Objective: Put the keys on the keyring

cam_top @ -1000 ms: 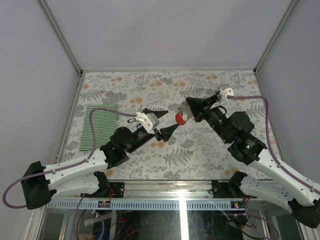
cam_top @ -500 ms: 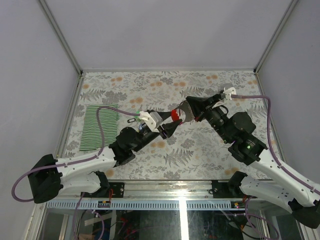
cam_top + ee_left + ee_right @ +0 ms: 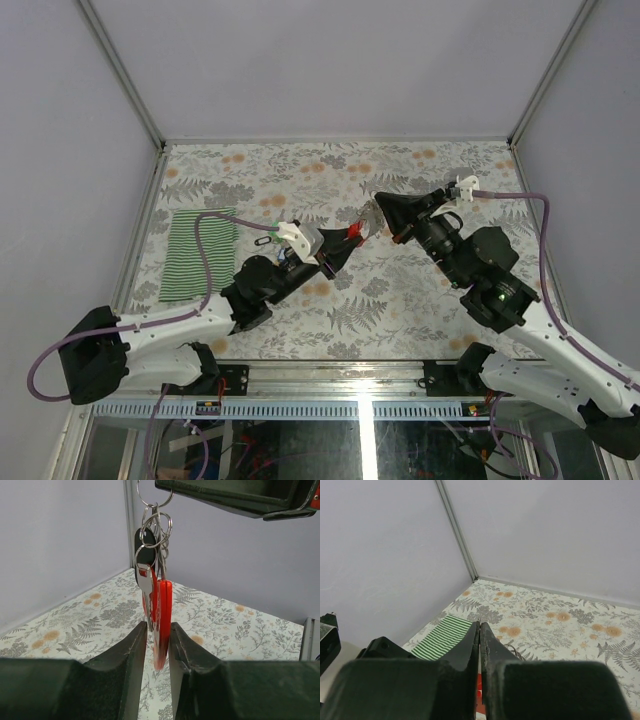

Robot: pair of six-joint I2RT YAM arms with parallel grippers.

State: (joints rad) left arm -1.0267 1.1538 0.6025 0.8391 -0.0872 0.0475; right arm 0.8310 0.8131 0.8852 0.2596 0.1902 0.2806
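floral-print tabletop | right hand pinched shut on top ring, dangling silver keys with red plastic fob vertically | left hand directly below, narrowly parted, flanking fob, contact unclear

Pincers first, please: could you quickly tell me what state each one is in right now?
Left pincer: part open around the hanging red tag; contact cannot be told.
Right pincer: shut, with the key bunch hanging from its tip.

Red tag, green-striped cloth
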